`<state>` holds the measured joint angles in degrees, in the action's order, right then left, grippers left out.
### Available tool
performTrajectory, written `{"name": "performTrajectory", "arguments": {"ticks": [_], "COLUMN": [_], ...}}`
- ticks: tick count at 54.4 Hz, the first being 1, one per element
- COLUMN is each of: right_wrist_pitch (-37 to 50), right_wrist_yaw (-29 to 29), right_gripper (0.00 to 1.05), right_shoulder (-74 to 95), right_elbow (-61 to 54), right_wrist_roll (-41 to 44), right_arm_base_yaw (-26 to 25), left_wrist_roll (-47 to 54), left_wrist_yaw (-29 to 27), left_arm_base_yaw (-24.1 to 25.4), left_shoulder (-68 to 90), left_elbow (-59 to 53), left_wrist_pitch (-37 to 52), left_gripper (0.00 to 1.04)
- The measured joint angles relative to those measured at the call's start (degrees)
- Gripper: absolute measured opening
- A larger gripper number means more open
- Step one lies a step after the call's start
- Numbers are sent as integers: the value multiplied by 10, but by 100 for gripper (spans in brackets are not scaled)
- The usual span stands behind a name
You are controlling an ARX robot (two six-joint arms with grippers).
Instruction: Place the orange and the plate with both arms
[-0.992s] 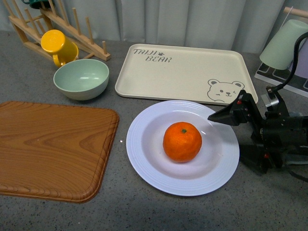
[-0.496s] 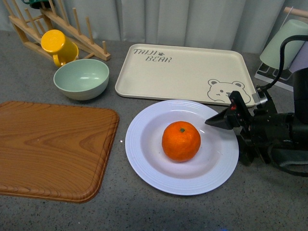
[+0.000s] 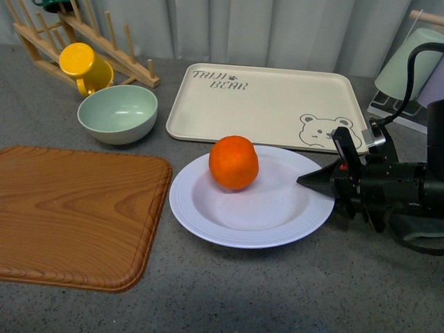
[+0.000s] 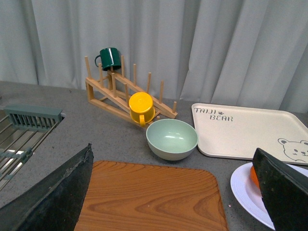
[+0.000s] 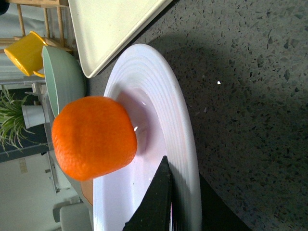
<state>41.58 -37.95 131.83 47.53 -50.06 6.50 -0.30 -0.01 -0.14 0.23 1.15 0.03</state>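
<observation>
The front view shows the right gripper closed on the right rim of the plate, which sits on the grey surface between the board and the tray. The orange rests inside the plate against its far-left slope, near the tray.

The right wrist view adds the grip: one black finger lies on the ridged rim, with another dark part below it.

Only the left wrist view shows the left gripper. Its jaws are wide apart and empty, above the board and framing the bowl. That view also shows a green mug atop the rack, above the yellow mug.
</observation>
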Motion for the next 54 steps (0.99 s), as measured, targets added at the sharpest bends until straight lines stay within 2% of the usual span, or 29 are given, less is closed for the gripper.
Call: {"name": "performTrajectory", "arguments": {"ticks": [10,21,30,45,54], "right_wrist_pitch": [53,176,240,243,157], "right_wrist_yaw": [13,8,9,40,70], "right_gripper": [3,3,3,3,3], "right_shoulder": [-19,-84,-112,-40,68], "right_elbow": [-31,-74,-56,97,258], "right_wrist_roll": [-4,-39,-68,-116,-128], "right_arm_base_yaw": [-4,-23,-35,-33,-14], "left_wrist_roll": [0,0,0,0,0], "left_wrist_yaw": [0,0,0,0,0], "left_arm_base_yaw": [0,0,0,0,0], "left_shoulder": [0,0,0,0,0], "left_elbow": [0,0,0,0,0], "left_wrist_pitch": [0,0,0,0,0], "left_gripper": [98,98,98,98,98]}}
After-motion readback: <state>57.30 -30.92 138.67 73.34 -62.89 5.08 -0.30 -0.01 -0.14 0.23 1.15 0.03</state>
